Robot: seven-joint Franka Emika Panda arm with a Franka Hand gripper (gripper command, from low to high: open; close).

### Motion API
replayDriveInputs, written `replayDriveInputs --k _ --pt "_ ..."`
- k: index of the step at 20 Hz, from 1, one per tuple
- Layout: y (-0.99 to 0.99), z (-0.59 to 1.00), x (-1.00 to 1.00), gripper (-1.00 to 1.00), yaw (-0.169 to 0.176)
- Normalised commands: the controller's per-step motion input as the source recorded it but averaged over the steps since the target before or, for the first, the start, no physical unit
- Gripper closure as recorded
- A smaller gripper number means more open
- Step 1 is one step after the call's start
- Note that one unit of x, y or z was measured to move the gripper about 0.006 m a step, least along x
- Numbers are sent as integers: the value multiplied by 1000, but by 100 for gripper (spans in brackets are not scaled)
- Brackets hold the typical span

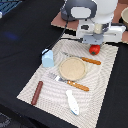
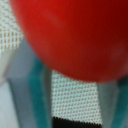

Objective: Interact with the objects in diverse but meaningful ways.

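Two toys lie near the woven placemat's [image 1: 102,85] front edge: smooth fish-like piece [image 1: 72,102], brown sausage stick [image 1: 37,92]. Farther back stands the blue carton block [image 1: 48,59]. Farthest, the gripper [image 1: 94,46] brackets the glossy red toy tomato [image 1: 94,49]; actual grip unclear.

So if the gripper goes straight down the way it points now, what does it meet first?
Most likely the red toy tomato: it fills the wrist view right between the fingers. Whether they already touch it is unclear.
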Motion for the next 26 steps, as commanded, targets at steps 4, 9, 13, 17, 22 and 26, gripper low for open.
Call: replayDriveInputs --k 4,9,13,17,22,26 --pt "121 -128 259 -100 -11" --pt "161 -40 206 -100 -1" --pt "185 -4 190 -100 0" --pt "181 -51 151 -100 -2" --pt "174 -51 154 -100 -6" --pt "80 106 56 -100 -5"
